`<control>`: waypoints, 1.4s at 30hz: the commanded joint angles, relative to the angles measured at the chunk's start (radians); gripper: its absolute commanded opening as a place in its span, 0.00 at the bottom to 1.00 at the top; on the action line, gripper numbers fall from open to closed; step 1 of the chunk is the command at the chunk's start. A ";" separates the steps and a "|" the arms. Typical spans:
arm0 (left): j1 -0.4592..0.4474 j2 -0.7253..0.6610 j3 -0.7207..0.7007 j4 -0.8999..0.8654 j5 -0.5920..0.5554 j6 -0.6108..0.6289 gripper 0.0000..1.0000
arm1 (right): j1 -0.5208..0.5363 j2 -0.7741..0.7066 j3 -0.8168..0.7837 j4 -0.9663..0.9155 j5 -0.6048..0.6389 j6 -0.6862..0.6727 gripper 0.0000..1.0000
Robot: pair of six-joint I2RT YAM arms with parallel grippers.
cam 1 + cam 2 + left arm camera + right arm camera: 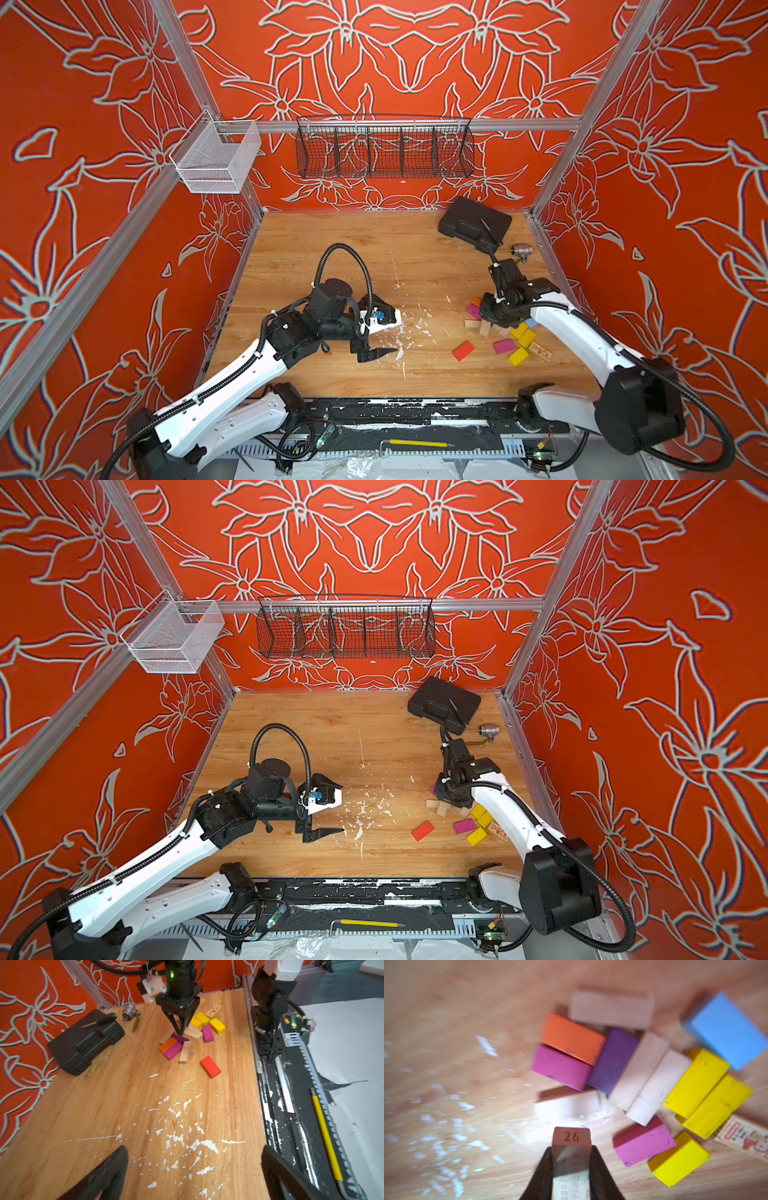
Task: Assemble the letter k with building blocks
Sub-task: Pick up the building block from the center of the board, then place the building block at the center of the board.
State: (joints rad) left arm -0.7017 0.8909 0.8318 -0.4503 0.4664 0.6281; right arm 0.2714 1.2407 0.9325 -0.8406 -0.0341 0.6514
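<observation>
The right tool (571,1152) grips a plain wood block (571,1136), its long axis along the jaws. The pile of blocks (612,1059) lies right of centre. The left tool (384,334) gapes empty, well apart over the bench (332,249).

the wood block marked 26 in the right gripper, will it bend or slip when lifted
Probably stiff: the wood block marked 26 looks solid and straight-edged. Slipping seems unlikely, since the right gripper clamps its flat sides squarely. It is likely light, being small beside the gripper.
</observation>
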 commanded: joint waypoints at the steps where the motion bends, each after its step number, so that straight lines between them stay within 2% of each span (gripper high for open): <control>1: 0.002 -0.010 -0.010 0.025 -0.060 -0.015 0.97 | 0.024 0.037 0.112 -0.053 0.000 -0.053 0.16; 13: 0.003 -0.031 -0.025 0.033 -0.052 -0.009 0.97 | 0.066 0.467 0.580 -0.148 -0.062 -0.270 0.14; 18: 0.004 -0.024 -0.027 0.088 -0.091 -0.076 0.97 | 0.071 0.679 0.785 -0.216 -0.038 -0.317 0.13; 24: 0.018 -0.002 -0.019 0.144 -0.120 -0.157 0.97 | 0.071 0.856 0.949 -0.253 -0.035 -0.327 0.13; 31: 0.043 0.034 0.001 0.135 -0.093 -0.170 0.97 | 0.069 0.999 1.074 -0.270 -0.014 -0.284 0.12; 42: 0.103 0.043 0.008 0.154 -0.016 -0.183 0.97 | 0.065 1.113 1.143 -0.260 0.040 -0.241 0.13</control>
State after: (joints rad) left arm -0.6170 0.9325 0.8108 -0.3202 0.4038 0.4480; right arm 0.3355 2.3299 2.0426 -1.0744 -0.0296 0.3870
